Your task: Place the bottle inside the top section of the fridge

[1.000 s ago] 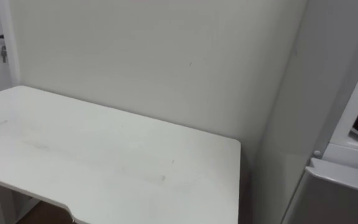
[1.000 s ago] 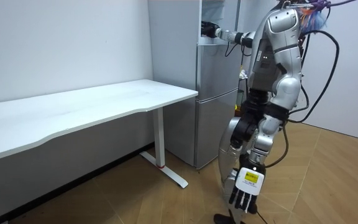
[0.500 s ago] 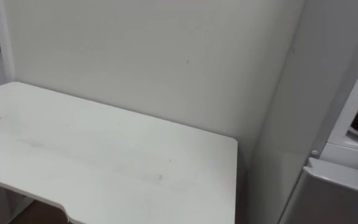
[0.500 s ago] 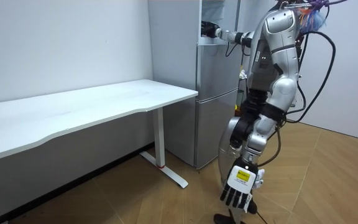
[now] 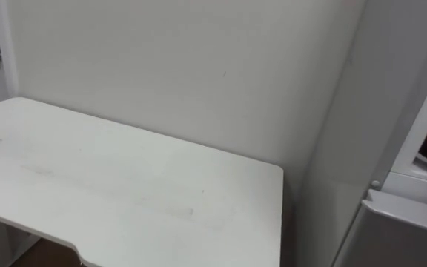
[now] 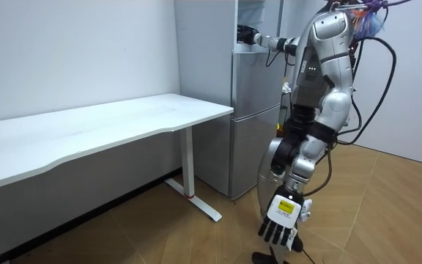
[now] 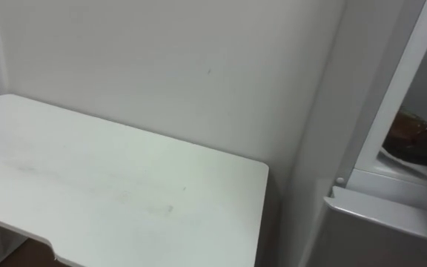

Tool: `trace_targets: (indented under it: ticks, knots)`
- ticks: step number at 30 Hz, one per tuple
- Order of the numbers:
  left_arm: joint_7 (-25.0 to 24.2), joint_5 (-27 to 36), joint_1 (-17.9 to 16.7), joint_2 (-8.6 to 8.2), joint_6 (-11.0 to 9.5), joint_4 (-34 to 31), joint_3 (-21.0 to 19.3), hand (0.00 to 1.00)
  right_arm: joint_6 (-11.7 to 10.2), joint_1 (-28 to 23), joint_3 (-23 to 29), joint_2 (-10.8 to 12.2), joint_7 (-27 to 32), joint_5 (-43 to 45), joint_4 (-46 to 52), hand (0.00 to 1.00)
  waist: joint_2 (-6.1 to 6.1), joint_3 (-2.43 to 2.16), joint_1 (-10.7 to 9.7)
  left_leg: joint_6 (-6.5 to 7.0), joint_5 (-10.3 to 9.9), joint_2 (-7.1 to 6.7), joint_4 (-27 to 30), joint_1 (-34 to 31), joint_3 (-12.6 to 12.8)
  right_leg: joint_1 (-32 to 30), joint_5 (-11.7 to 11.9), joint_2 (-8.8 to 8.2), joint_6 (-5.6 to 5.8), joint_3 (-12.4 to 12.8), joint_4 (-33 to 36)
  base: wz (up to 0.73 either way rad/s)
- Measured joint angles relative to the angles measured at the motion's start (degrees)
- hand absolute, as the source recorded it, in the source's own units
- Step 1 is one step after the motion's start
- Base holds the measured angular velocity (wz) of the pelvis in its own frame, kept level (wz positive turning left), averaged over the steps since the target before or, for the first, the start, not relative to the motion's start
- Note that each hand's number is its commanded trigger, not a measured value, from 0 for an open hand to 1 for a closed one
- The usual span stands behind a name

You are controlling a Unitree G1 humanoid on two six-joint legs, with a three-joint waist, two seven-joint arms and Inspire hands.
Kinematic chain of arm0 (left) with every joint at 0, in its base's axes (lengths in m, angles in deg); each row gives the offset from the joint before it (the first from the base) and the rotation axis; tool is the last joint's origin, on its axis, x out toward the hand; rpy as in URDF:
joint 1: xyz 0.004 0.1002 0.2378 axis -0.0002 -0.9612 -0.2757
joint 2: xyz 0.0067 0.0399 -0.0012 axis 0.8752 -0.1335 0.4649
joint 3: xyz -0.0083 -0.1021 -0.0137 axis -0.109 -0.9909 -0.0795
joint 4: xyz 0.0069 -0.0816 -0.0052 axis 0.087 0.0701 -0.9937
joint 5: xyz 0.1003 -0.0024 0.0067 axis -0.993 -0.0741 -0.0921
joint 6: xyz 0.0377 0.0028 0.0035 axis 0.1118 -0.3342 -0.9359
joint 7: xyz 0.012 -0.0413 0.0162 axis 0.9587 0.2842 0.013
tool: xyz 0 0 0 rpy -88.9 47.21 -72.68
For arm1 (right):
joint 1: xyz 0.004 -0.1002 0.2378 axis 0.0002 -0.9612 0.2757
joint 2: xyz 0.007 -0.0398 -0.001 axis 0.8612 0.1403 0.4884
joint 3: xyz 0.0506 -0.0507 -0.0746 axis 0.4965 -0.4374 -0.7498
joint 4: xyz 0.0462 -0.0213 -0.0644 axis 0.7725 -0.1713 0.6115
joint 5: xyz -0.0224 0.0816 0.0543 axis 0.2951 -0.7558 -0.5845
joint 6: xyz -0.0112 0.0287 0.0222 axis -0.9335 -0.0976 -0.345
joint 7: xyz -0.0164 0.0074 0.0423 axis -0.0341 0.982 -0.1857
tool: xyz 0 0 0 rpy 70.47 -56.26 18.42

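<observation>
I stand with the grey fridge [image 6: 255,125] close on my right. My right arm is raised and reaches into the open upper compartment [image 7: 410,111], where the right hand [image 6: 245,34] shows as a small dark shape at the opening. Its fingers and any bottle in them are too small to make out. A brownish thing [image 7: 415,133] lies on a shelf inside; I cannot tell what it is. My left hand [image 6: 280,221] hangs low beside my leg, fingers relaxed and holding nothing.
A white desk [image 5: 124,185] stands against the wall in front of me, its right end near the fridge side wall [image 5: 354,126]. The lower fridge door [image 5: 410,222] is closed. Wooden floor [image 6: 387,213] spreads behind me.
My hanging left hand has swung a little toward the room view's left. The eye view has shifted slightly. The right arm stays at the upper fridge.
</observation>
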Motion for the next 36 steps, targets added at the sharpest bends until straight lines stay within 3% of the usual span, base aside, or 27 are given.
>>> trace_targets:
  ticks: [6, 14, 15, 18, 26, 36]
  knots:
    - [1.0, 0.0, -0.1, -0.04, -0.3, 1.4, 0.1, 0.0, 0.8, 0.0, -0.2, 0.0, 2.3, 0.4, 1.9, 0.0, 0.08, -0.05, -0.5, 0.01, 0.0, -0.02, -0.3, 0.2, 0.2, 0.1, 0.0, -0.11, 0.04, -0.1, 0.1, 0.0]
    - [2.7, -0.1, 0.4, -0.58, 0.1, 2.5, -0.6, 0.0, 2.6, -0.9, -0.2, 0.1, 3.1, -0.2, 10.1, 0.0, 1.86, -0.2, -3.0, -0.05, 0.2, 0.0, -1.9, 0.9, 0.4, 0.0, 0.0, -0.3, 0.14, -0.1, 0.1, 0.0]
    - [2.7, -0.1, 0.5, -0.59, 0.1, 2.3, -0.6, 0.0, 2.7, -1.2, -0.2, 0.1, 3.1, -0.3, 11.3, 0.0, 1.71, -0.41, -3.3, -0.07, 0.3, -0.02, -2.1, 1.0, 0.4, 0.0, 0.0, -0.32, 0.15, -0.1, 0.1, 0.0]
    - [2.7, -0.1, 0.6, -0.52, -0.1, 1.3, -0.6, 0.0, 2.7, -1.7, -0.2, 0.1, 3.2, -0.5, 12.5, 0.0, 1.69, -0.44, -3.8, -0.12, 0.3, 0.03, -2.1, 1.4, 0.3, 0.2, 0.0, -0.25, 0.16, 0.0, 0.2, 0.0]
    - [2.5, -0.6, 1.5, -0.31, -1.0, 0.3, -0.5, 0.0, 3.1, -6.5, -0.1, 0.1, 5.6, -2.5, 19.3, 0.0, 0.81, -0.07, -4.7, -0.16, 0.3, -0.01, -3.2, 2.7, 0.4, 1.0, -0.2, -0.27, 0.47, 1.4, 0.4, -0.02]
    - [2.6, -0.6, 3.7, -0.39, -1.2, 0.3, 0.0, 0.0, 3.1, -6.7, -0.1, 0.1, 6.1, -2.5, 23.2, 0.0, 0.89, 0.09, -6.1, -0.08, 0.2, 0.0, -3.0, 2.9, 1.8, 0.7, -0.3, -0.12, 0.56, 2.8, 1.0, -0.03]
